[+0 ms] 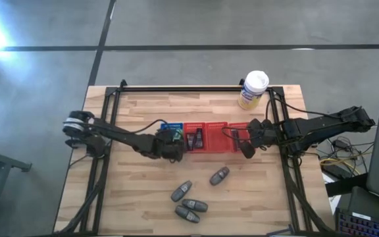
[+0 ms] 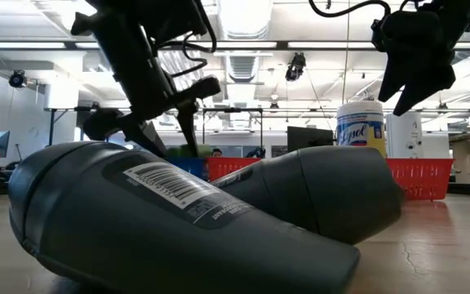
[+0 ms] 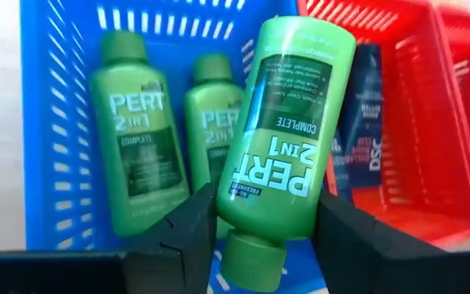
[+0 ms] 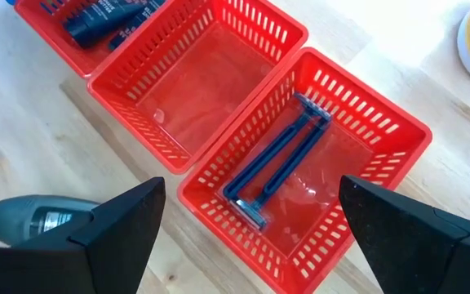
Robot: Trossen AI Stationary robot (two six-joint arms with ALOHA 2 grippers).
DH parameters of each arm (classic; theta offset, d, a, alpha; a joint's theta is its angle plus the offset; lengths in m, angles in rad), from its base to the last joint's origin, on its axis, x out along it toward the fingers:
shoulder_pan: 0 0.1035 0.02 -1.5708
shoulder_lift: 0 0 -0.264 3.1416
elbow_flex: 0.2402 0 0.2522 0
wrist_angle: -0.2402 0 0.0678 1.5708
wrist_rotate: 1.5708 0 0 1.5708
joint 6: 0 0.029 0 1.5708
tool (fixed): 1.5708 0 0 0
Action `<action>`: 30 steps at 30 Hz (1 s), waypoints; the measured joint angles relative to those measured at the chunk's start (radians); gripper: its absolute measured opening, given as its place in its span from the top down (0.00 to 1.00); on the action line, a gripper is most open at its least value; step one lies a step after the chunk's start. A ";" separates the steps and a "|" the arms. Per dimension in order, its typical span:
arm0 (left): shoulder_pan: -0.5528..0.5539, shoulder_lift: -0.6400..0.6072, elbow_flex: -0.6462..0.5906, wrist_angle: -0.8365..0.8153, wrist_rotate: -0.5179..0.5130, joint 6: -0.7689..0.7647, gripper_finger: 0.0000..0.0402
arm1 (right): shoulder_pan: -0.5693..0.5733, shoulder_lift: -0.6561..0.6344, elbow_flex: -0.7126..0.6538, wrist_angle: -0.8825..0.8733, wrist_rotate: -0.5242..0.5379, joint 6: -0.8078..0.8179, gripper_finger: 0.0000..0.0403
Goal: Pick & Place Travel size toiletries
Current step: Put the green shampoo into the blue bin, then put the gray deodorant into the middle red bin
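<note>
My left gripper [image 1: 170, 146] is opening around a bright green Pert bottle [image 3: 288, 139] above the blue basket [image 3: 55, 122]. Two more green bottles [image 3: 137, 131] lie in that basket. My right gripper [image 4: 251, 196] is open and empty above the right-hand red basket [image 4: 382, 139], where blue razors [image 4: 280, 159] lie. Dark tubes [image 4: 96, 16] lie in the red basket next to the blue one. Several grey oval containers [image 1: 188, 201] lie on their sides on the table, nearer than the baskets. My left gripper has the green bottle's lower body just above its cap [image 3: 251, 212] between its two fingers [image 3: 190, 233]. The fingers lie across the bottle. The bottle is lifted clear above the blue basket, slightly tilted, with its cap end toward the gripper.
The middle red basket [image 4: 194, 82] holds nothing. A tall Lysol canister [image 1: 253, 89] stands at the far right, behind the baskets. The black frame rails [image 1: 288, 178] run along the table's left and right sides. Bare wood lies near the front edge.
</note>
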 joint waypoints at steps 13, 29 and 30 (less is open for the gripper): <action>0.008 -0.008 -0.001 -0.011 -0.028 -0.024 0.45 | 0.000 0.000 -0.001 0.000 -0.001 0.000 0.10; -0.102 -0.049 0.144 0.019 0.253 0.461 0.45 | 0.000 0.000 -0.001 0.001 -0.002 0.004 0.10; -0.116 -0.033 0.156 0.012 0.269 0.454 0.45 | 0.000 0.000 -0.001 0.001 -0.002 0.004 0.10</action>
